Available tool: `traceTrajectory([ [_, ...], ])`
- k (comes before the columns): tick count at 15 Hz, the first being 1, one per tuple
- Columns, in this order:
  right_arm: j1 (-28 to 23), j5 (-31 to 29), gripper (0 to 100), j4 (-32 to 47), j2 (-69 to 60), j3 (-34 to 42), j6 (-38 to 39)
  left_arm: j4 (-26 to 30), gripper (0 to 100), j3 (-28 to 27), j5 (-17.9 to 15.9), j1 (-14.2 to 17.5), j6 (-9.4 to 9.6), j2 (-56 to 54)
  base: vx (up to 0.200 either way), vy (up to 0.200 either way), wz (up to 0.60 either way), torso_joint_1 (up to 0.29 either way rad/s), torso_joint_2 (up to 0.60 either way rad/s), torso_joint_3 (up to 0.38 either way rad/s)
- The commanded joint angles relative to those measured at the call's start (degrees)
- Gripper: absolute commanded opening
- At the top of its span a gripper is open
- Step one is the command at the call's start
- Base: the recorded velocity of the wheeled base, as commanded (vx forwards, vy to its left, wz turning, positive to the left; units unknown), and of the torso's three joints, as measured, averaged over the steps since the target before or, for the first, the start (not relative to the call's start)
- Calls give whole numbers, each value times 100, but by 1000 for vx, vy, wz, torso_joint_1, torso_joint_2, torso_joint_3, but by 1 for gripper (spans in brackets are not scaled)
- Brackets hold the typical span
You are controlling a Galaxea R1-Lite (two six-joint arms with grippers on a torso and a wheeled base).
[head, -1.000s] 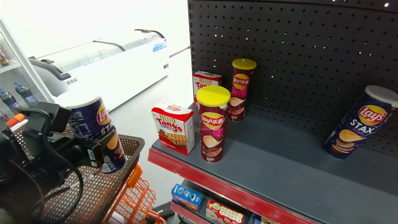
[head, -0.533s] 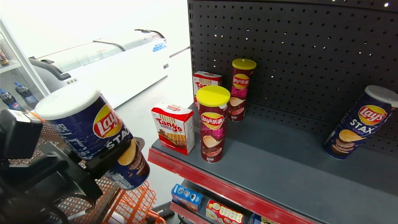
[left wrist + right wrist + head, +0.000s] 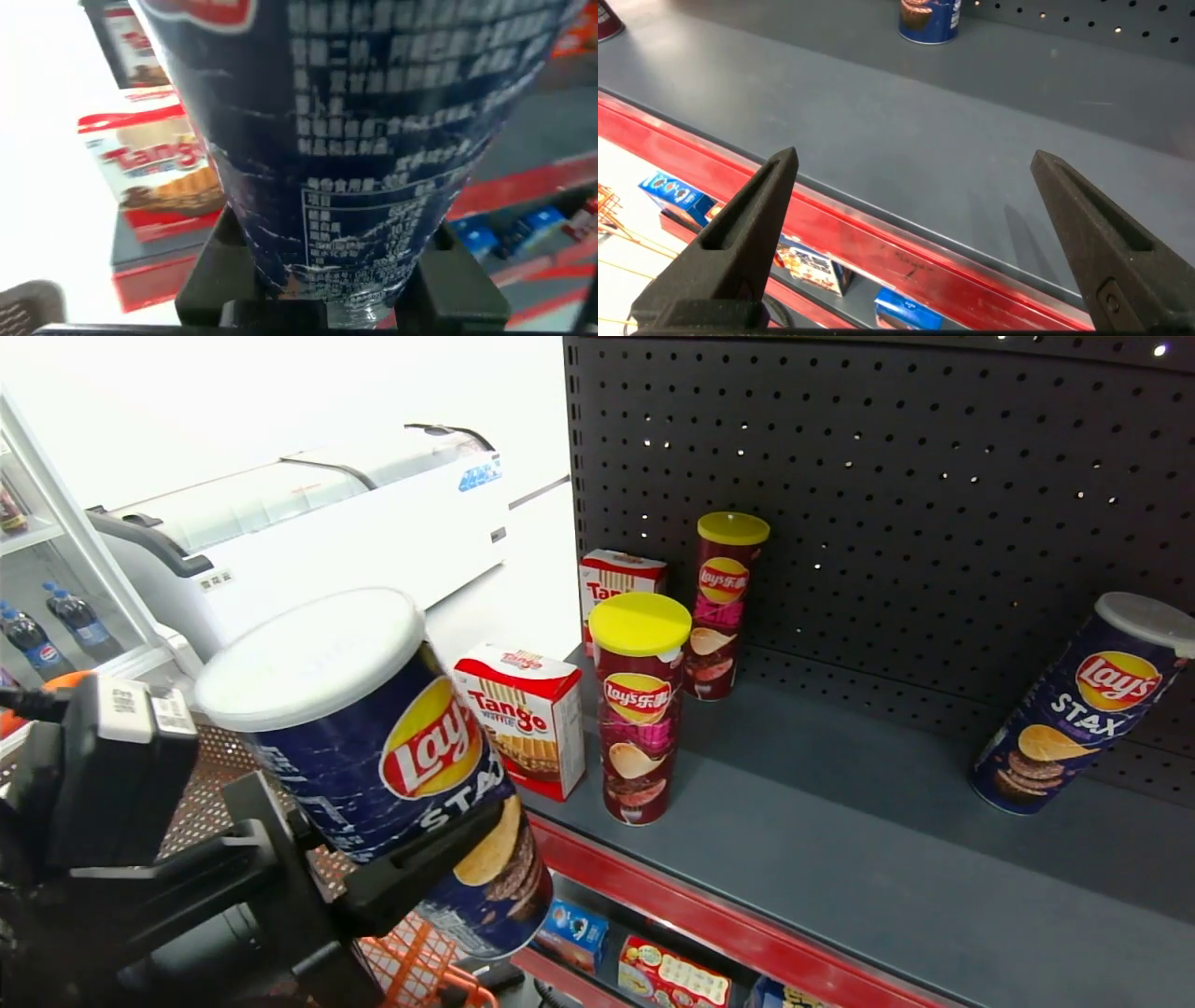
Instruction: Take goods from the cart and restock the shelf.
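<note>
My left gripper (image 3: 373,859) is shut on a dark blue chip can (image 3: 383,756) with a white lid, held tilted in the air to the left of the shelf's front edge. The left wrist view has the same blue can (image 3: 374,140) between the fingers (image 3: 215,280), with a wafer box (image 3: 154,173) behind it. On the grey shelf (image 3: 840,821) stand two red wafer boxes (image 3: 523,719), two maroon cans with yellow lids (image 3: 639,705), and another blue can (image 3: 1074,709) near the pegboard. My right gripper (image 3: 920,243) is open above the shelf's front edge, the blue can (image 3: 929,19) beyond it.
The brown mesh cart basket (image 3: 215,775) and its orange frame (image 3: 420,961) lie below my left arm. A lower shelf (image 3: 653,971) holds small boxes. A white chest freezer (image 3: 327,541) stands behind on the left. The black pegboard (image 3: 887,476) backs the shelf.
My left gripper has carried the blue can up out of the cart and to the right, toward the shelf. Things on the shelf stayed put.
</note>
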Motion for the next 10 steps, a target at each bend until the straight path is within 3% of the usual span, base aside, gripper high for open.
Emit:
traceTrajectory([
  [1,1,2,100,-4,9,0,-1,-28,0,-45,-230,-140,36,357,0,0,0,0,0,0],
  [2,1,2,100,-4,9,0,-1,-19,0,-54,-274,-158,36,374,0,0,0,0,0,0],
  [4,1,2,100,-4,9,0,-1,60,0,-63,-977,-123,36,436,0,0,0,0,0,0],
  [6,1,2,100,-4,9,0,-1,69,0,-151,-1408,-35,27,515,0,0,0,0,0,0],
  [8,1,11,100,-4,9,0,-10,69,0,-282,-1487,-52,36,638,0,0,0,0,0,0],
  [10,1,11,100,-4,9,0,-10,69,0,-265,-1856,-52,45,647,0,0,0,0,0,0],
])
